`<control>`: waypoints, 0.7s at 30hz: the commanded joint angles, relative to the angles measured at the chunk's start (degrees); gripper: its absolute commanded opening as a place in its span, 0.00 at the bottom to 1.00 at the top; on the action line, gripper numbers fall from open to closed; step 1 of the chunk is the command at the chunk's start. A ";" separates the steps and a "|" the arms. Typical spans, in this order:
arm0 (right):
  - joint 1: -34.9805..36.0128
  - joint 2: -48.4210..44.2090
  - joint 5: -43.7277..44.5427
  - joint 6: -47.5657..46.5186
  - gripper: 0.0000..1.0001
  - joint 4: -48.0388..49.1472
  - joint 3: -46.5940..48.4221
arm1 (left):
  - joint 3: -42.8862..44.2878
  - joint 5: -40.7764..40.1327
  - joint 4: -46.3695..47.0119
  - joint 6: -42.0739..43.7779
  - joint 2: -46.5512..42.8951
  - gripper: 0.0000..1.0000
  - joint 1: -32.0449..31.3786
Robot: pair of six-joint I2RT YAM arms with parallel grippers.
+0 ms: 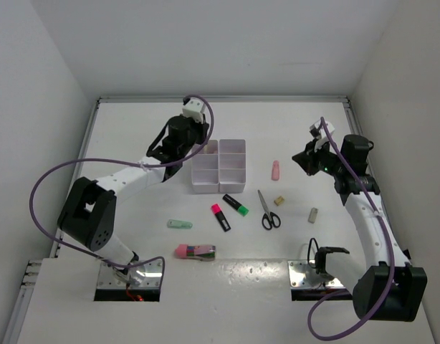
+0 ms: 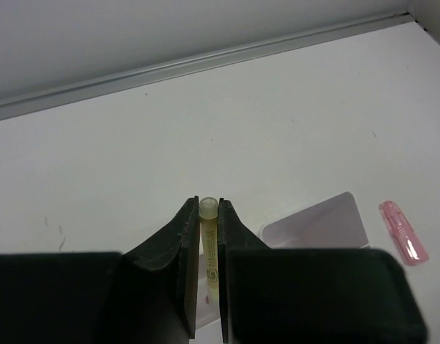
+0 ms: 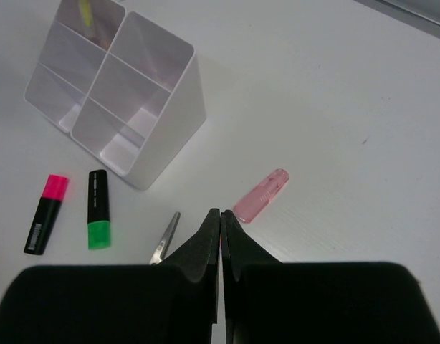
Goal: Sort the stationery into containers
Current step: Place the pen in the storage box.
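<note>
My left gripper [image 2: 208, 204] is shut on a thin pale yellow pen [image 2: 208, 236], held just above the back left corner of the white organizer tray [image 1: 206, 188]. A yellow pen [image 3: 86, 11] stands in a far compartment. My right gripper [image 3: 221, 213] is shut, hovering above the table next to a pink eraser-like piece [image 3: 261, 196]; a faint reddish sliver shows between its jaws, and I cannot tell what it is. The black-handled scissors [image 1: 269, 210] lie in front of the tray, with a pink-ended highlighter [image 1: 221, 216] and a green-ended highlighter [image 1: 235, 204].
A mint piece [image 1: 180, 224] and a pink-and-green item [image 1: 195, 251] lie at the front left. Two beige bits [image 1: 279, 201] [image 1: 313, 214] lie right of the scissors. White walls enclose the table on three sides.
</note>
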 commanded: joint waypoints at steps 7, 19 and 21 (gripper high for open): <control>-0.23 -0.43 -1.92 -1.54 0.00 1.58 0.19 | -3.86 -3.34 10.05 3.51 -0.50 0.00 -1.62; -0.23 0.10 -1.92 -2.07 0.05 1.06 -0.34 | -7.74 -3.87 12.07 2.89 0.11 0.31 -2.67; -0.23 0.10 -2.45 -2.59 0.10 0.53 -0.34 | -7.74 -3.87 12.07 2.89 0.11 0.39 -2.67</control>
